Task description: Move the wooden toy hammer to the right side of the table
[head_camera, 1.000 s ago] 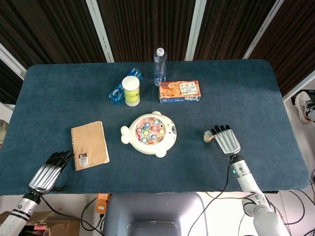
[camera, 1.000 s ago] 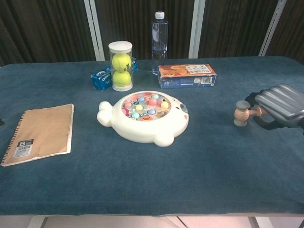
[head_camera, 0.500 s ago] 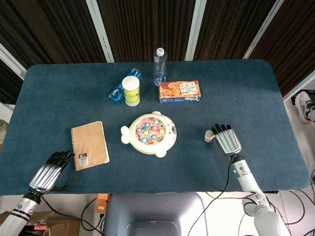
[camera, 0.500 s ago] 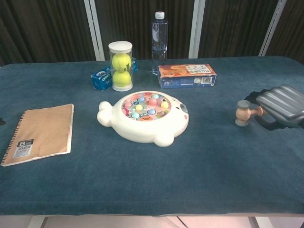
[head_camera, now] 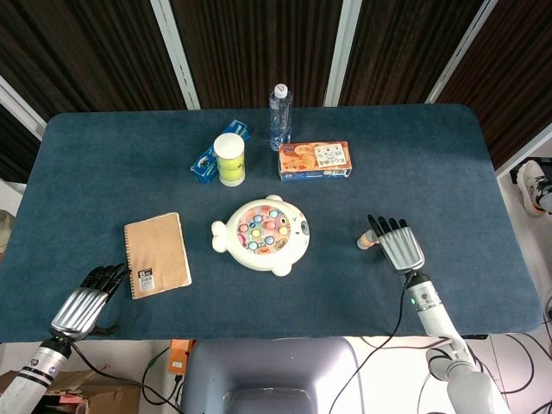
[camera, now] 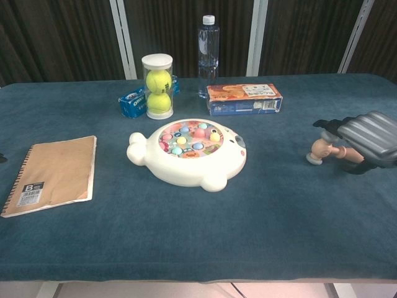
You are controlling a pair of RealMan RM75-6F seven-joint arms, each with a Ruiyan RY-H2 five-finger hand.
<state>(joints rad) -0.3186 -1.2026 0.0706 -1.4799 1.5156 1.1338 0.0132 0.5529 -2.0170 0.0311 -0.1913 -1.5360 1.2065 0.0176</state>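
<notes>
The wooden toy hammer [head_camera: 366, 241] [camera: 319, 149] lies on the blue cloth to the right of the fish toy, its head pointing left. My right hand [head_camera: 399, 246] [camera: 367, 139] hovers flat over the handle, fingers straight and apart, their tips reaching above the hammer head. The handle is partly hidden under the palm. The thumb sits low beside it, and I see no grip. My left hand [head_camera: 86, 301] rests at the table's front left corner with nothing in it; the chest view does not show it.
A white fish game toy [head_camera: 264, 235] [camera: 189, 153] sits mid-table. Behind it stand a tennis-ball tube [head_camera: 229, 159], a water bottle [head_camera: 279, 116], a blue packet [head_camera: 210, 158] and an orange box [head_camera: 315, 160]. A brown notebook [head_camera: 157, 254] lies at the left.
The right hand's fingers have stretched forward over the hammer head. The hammer has barely shifted. The left hand has not moved.
</notes>
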